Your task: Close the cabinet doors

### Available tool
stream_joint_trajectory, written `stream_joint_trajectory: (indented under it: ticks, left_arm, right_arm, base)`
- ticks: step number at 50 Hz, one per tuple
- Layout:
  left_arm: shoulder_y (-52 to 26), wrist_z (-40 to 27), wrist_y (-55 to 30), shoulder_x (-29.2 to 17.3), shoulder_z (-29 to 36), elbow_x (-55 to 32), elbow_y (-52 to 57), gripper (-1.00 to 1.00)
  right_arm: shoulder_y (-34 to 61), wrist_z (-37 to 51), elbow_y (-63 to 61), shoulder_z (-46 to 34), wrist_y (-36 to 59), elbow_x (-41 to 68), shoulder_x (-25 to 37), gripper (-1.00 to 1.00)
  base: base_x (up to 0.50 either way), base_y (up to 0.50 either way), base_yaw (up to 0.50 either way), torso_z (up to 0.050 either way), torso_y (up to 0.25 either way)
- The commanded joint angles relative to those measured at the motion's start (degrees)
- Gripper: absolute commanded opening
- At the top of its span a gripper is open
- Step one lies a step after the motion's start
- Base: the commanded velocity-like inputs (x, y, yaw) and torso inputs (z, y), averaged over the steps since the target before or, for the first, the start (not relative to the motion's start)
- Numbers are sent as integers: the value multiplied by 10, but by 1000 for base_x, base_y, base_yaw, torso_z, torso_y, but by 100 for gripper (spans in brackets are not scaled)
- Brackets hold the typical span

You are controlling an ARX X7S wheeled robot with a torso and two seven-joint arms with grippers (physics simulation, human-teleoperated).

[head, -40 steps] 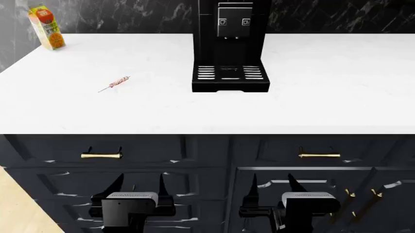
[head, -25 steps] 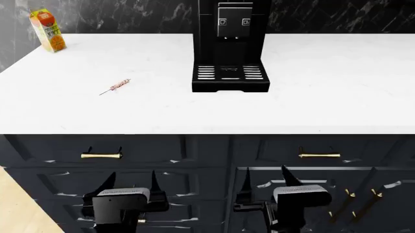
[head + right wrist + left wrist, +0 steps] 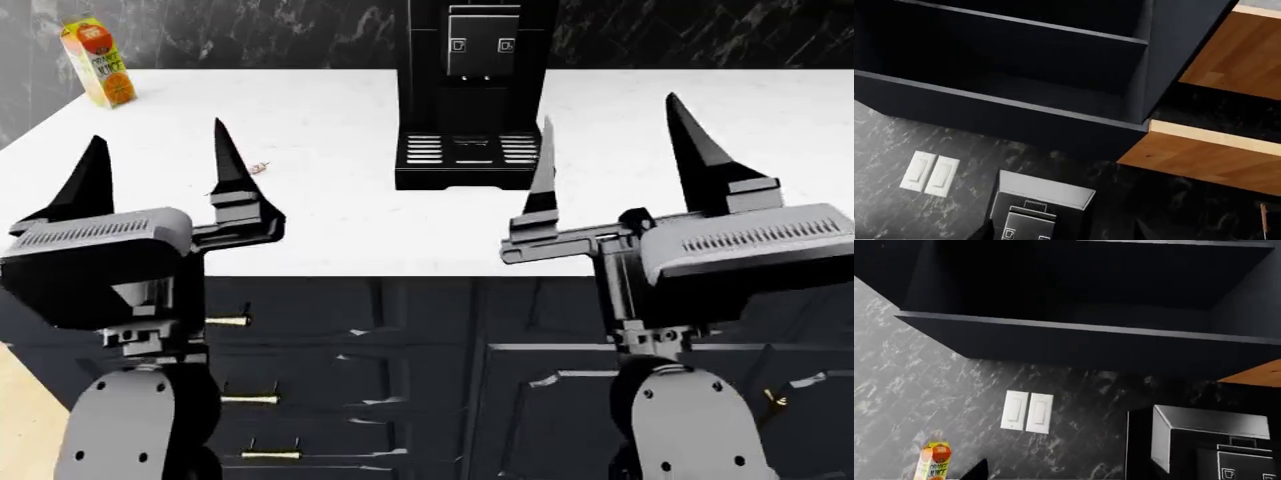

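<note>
Both arms were raised in front of the white worktop (image 3: pixel 347 230). The left gripper (image 3: pixel 158 165) had its fingers spread apart and held nothing. The right gripper (image 3: pixel 621 150) was likewise spread and empty.

In the head view, a cabinet door (image 3: pixel 561 410) with a raised black panel sat below the worktop at the right, under a drawer front; a brass handle (image 3: pixel 775 398) showed near its right edge. Whether the door was fully shut could not be told. Drawer fronts with level brass handles (image 3: pixel 248 399) occupied the left side.

On the worktop, a black coffee machine (image 3: pixel 474 90) stood at the centre rear, and a juice carton (image 3: pixel 98 58) stood at the rear left corner.

Both wrist views showed an open black upper cabinet (image 3: pixel 1007 75) with bare shelves above the marble wall, with two light switches (image 3: pixel 1027 412) below it.
</note>
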Motion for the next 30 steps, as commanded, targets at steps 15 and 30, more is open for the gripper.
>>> stream_joint_trajectory:
  ticks: [15,30]
  left_arm:
    - [-99,1,46,-37,13,-16,128,100]
    - [-97,-5,43,-43,19,-27,123,100]
  right_arm:
    - [108,-12,-176,47,106,73,17,100]
    - [104,-4,-185,50,113,87,25,100]
  base:
    - [0,0,0,0,0]
    - [0,-483,0,0,0]
